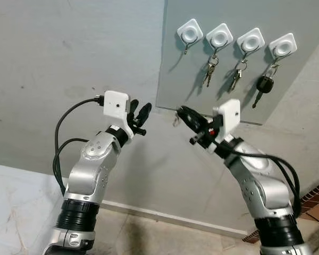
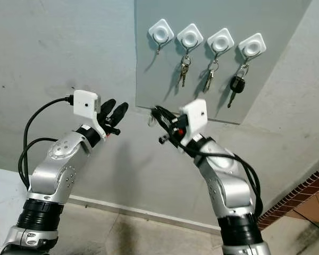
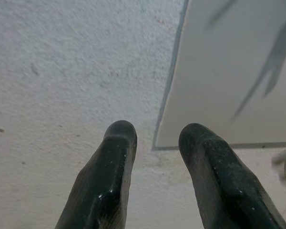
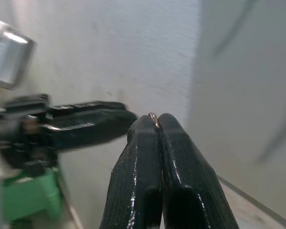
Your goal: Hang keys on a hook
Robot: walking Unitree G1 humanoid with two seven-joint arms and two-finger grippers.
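From the head camera, both silver arms are raised toward a pale grey textured wall point(image 1: 53, 64). The right gripper point(image 1: 184, 113) has its two long black fingers pressed together on a small silver key ring point(image 1: 176, 120), which hangs just below the fingertips, right at the lower edge of a smooth grey rectangular panel point(image 1: 173, 64) fixed to the wall. Up and away from that gripper, four white diamond-shaped hooks sit in a row on the panel: the nearest hook point(image 1: 190, 33) is bare, the next two carry bunches of silver keys point(image 1: 209, 70), and the far one carries a black-headed car key point(image 1: 263, 86). The left gripper point(image 1: 140, 113) hangs level with the right one and near it, fingers slightly parted and holding nothing. In the left wrist view, the two black fingertips point(image 3: 117, 143) stand apart with the panel's lower corner just beyond them. In the right wrist view, the right gripper's fingers point(image 4: 148, 143) are shut tight, a sliver of the metal ring point(image 4: 153, 115) pinched at their tips, and the left gripper point(image 4: 93, 121) lies just beside them.
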